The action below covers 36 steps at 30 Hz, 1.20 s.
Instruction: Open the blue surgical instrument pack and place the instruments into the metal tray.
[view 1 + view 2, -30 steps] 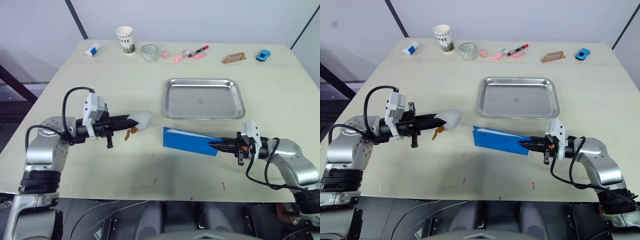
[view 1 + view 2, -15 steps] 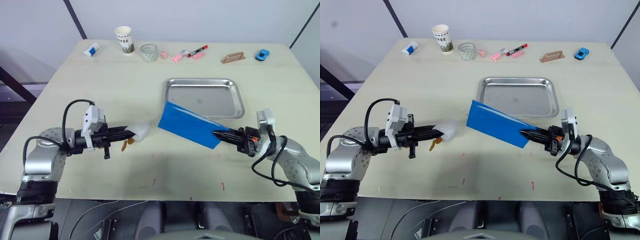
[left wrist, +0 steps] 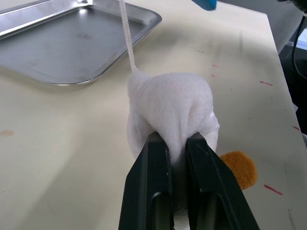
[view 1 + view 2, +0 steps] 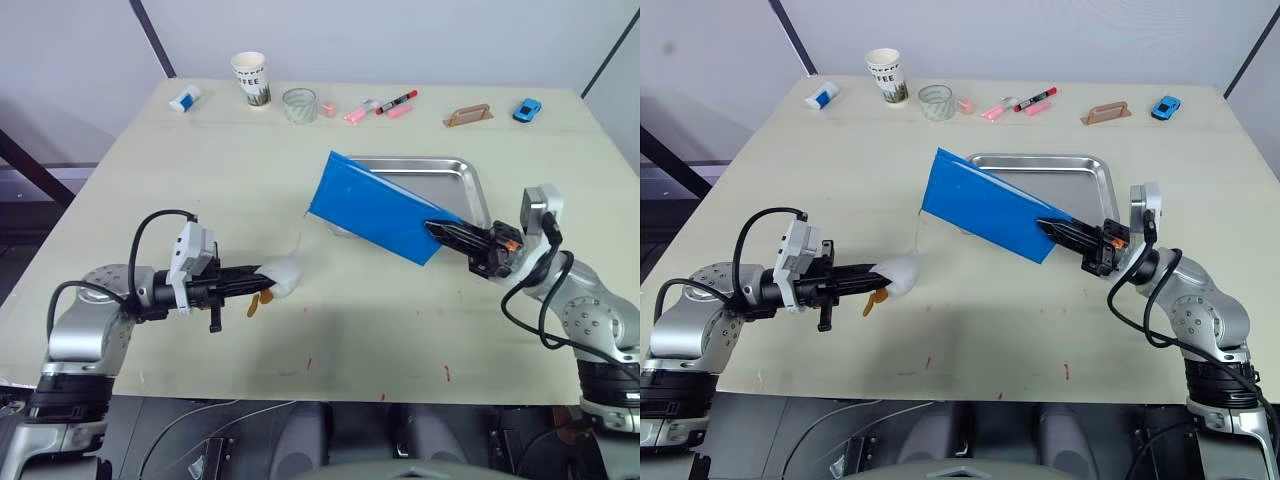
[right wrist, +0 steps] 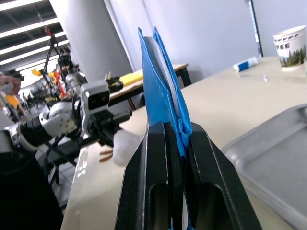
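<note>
Right hand (image 4: 442, 228) clamped on blue pack (image 4: 375, 206), held tilted above metal tray (image 4: 455, 178). Left hand (image 4: 262, 279) clamped on white plush toy (image 4: 284, 272) just above bench (image 4: 200, 160).

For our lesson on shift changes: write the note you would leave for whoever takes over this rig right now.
Left hand: shut on the white plush toy, low over the table; a white cord runs up from the toy toward the pack.
Right hand: shut on one corner of the blue surgical instrument pack, held tilted in the air over the near left part of the metal tray.
Done: pack lifted off the table.
Left: open the pack, move the instruments into the tray. The tray's visible part holds none.
</note>
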Each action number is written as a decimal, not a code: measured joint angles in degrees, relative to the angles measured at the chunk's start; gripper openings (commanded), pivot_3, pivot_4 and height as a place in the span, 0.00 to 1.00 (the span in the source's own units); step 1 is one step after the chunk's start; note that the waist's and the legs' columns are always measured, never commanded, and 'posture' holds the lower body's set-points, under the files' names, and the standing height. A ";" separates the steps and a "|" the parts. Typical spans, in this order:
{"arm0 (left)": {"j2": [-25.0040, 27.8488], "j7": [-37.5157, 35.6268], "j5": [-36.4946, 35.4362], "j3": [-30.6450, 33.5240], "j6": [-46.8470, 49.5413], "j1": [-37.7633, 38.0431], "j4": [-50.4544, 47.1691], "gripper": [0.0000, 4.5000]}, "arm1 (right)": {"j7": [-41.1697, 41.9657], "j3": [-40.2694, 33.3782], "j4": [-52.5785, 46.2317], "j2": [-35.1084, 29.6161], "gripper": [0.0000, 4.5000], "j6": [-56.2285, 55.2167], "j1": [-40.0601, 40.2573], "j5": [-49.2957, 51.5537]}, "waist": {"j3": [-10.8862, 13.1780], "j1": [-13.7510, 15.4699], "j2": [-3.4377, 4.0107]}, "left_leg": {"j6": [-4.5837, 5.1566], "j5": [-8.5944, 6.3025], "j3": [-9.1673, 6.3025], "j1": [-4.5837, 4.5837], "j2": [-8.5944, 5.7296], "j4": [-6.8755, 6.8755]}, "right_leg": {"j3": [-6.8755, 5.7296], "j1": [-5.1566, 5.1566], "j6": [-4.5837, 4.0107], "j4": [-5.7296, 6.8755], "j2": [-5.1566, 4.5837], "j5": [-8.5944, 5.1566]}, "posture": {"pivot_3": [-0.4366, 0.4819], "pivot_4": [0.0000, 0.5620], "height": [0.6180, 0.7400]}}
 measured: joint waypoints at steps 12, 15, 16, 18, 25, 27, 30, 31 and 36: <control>3.62 -5.05 2.70 -0.65 -1.66 -2.16 6.01 0.01 | 12.34 9.51 2.01 -7.27 0.00 -17.67 2.38 -20.15 | 0.02 -0.04 0.01 | 0.00 0.00 0.05 0.00 -0.02 -0.01 | 0.02 -0.03 0.00 -0.01 0.01 0.00 | 0.48 0.27 1.00; 4.10 -6.60 2.57 -1.95 0.22 -1.51 5.89 0.19 | 13.97 10.55 4.36 -7.42 0.00 -20.83 2.34 -22.76 | 0.03 -0.05 0.02 | 0.00 0.00 0.06 0.00 -0.02 -0.01 | 0.03 -0.04 0.00 0.00 0.01 -0.01 | 0.48 0.27 1.00; 4.11 -6.87 2.75 -2.47 0.35 -1.13 5.90 0.28 | 14.45 10.99 5.14 -7.40 0.00 -21.72 2.34 -23.30 | 0.05 -0.04 0.00 | 0.00 0.00 0.05 0.00 -0.01 0.00 | 0.02 -0.04 0.00 0.01 0.02 0.00 | 0.48 0.27 1.00; 4.16 -7.14 3.12 -3.23 0.12 -1.11 5.98 0.47 | 15.00 11.16 6.02 -7.16 0.00 -22.74 2.34 -23.69 | 0.05 -0.03 0.00 | 0.00 0.00 0.05 0.00 -0.01 0.00 | 0.02 -0.04 0.00 0.02 0.02 0.00 | 0.48 0.27 1.00; 3.13 -7.24 3.94 -2.66 -3.97 -4.20 10.50 0.98 | 15.44 11.17 6.58 -7.13 0.00 -23.80 2.39 -23.87 | 0.08 0.12 -0.01 | 0.00 0.00 0.03 0.00 -0.01 0.00 | -0.02 -0.03 0.00 0.02 0.01 0.00 | 0.48 0.27 1.00; 2.80 -7.44 2.72 -1.14 -3.92 -6.83 11.98 0.98 | 15.53 11.17 6.58 -7.17 0.00 -23.79 2.59 -23.84 | 0.09 0.11 -0.02 | 0.00 0.00 0.03 -0.01 -0.02 0.01 | -0.01 -0.03 0.00 0.01 0.01 0.00 | 0.48 0.27 1.00; 2.80 -8.06 1.43 -0.28 -3.31 -8.72 12.84 0.98 | 15.61 11.17 6.57 -7.20 0.00 -23.71 2.93 -23.81 | 0.09 0.03 -0.02 | 0.00 0.00 0.05 -0.01 -0.02 0.00 | 0.01 -0.03 0.00 0.01 0.01 0.00 | 0.48 0.27 1.00; 2.78 -8.20 1.33 -0.12 -3.01 -9.12 12.98 0.98 | 15.61 11.16 6.57 -7.22 0.00 -23.65 3.02 -23.80 | 0.09 0.00 -0.02 | 0.00 0.00 0.05 -0.01 -0.02 0.00 | 0.02 -0.04 0.00 0.01 0.01 0.00 | 0.48 0.27 1.00; 1.14 -7.57 2.45 -0.40 -4.58 -13.45 14.40 0.98 | 15.53 11.15 6.44 -7.31 0.00 -22.91 3.08 -23.67 | 0.10 0.02 -0.02 | 0.00 0.00 0.05 0.00 -0.03 0.01 | 0.02 -0.03 0.00 0.02 0.02 0.00 | 0.48 0.27 1.00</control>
